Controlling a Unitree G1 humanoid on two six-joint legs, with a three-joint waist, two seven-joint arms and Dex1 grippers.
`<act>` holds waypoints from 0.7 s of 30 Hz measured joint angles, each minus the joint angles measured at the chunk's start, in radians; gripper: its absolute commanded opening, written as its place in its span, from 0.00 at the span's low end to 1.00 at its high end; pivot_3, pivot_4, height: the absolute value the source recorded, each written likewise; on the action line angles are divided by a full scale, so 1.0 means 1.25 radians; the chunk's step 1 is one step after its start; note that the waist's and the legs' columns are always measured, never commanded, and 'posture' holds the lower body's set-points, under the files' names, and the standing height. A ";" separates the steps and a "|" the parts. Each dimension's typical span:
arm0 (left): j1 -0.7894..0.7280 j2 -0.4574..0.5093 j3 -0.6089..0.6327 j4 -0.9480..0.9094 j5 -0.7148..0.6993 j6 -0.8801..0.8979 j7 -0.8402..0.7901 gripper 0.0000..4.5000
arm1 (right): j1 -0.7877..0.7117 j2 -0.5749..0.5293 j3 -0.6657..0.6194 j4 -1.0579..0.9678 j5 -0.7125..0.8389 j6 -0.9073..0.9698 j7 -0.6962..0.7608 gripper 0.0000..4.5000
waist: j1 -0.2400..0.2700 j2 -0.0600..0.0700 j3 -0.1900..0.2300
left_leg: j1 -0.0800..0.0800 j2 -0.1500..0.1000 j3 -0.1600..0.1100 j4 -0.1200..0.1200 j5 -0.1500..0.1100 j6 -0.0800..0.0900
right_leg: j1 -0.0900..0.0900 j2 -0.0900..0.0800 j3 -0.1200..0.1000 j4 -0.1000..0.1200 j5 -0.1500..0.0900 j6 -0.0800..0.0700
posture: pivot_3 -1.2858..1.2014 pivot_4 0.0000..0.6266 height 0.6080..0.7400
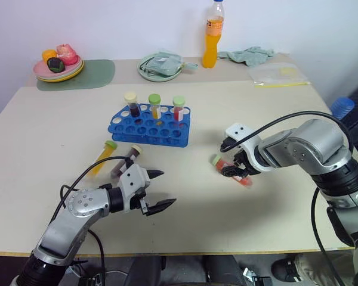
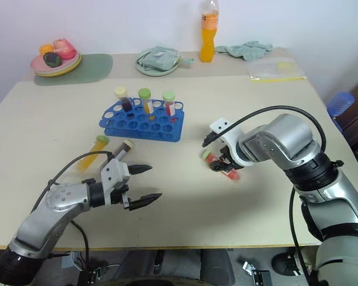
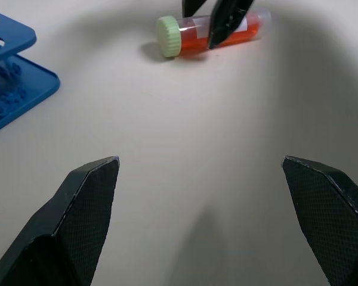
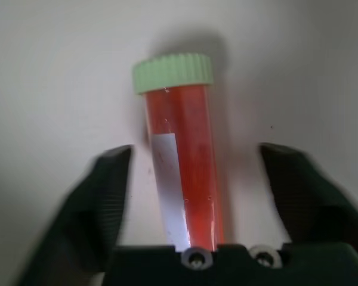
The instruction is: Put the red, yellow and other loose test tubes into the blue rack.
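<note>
Beige table (image 1: 48, 125). My left gripper (image 1: 158, 189), fingers spread wide, empty, hovers by the near edge; yellow tube (image 1: 102, 158) and brown tube (image 1: 126, 161) lie beside it. Blue rack (image 1: 149, 126) mid-table. My right gripper (image 1: 228, 158) straddles the red tube (image 4: 182, 173), not yet touching; its white label (image 4: 170, 179) shows no legible writing.

Two arms, silver-grey metal shells with black joint sections. Black cable loops along each forearm. Left gripper (image 1: 157, 190): white wrist block, two black pointed jaws with fine cross-hatched texture. Right gripper (image 1: 234, 162): white bracket with two dark holes, black jaws; two small screws at base.
</note>
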 measured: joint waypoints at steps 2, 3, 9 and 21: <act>0.003 0.000 0.000 0.000 0.003 0.000 0.002 1.00 | -0.001 0.002 0.001 0.000 -0.006 0.000 0.006 0.27 | 0.001 0.000 0.000 | 0.000 0.000 0.000 0.000 0.000 0.000 | 0.000 0.000 0.000 0.000 0.000 0.000 | 0.52 0.24 1.00; 0.002 0.000 0.000 0.000 0.005 0.000 0.004 1.00 | -0.001 0.002 0.001 0.000 -0.006 0.000 0.009 0.17 | 0.002 0.000 0.000 | 0.000 0.000 0.000 0.000 0.000 0.000 | 0.000 0.000 0.000 0.000 0.000 0.000 | 0.52 0.24 1.00; -0.003 -0.005 0.004 0.000 0.006 -0.001 0.018 1.00 | 0.003 0.020 -0.057 -0.032 0.013 -0.004 0.032 0.16 | 0.000 0.000 0.000 | 0.000 0.000 0.000 0.000 0.000 0.000 | 0.000 0.000 0.000 0.000 0.000 0.000 | 0.52 0.24 1.00; -0.040 -0.102 0.166 0.092 -0.007 -0.018 0.174 1.00 | 0.251 0.403 -0.313 -0.160 -0.099 -0.670 0.016 0.16 | -0.003 0.000 0.000 | 0.001 0.000 0.000 0.000 0.001 -0.001 | 0.000 0.001 0.001 0.003 0.001 0.000 | 0.52 0.24 1.00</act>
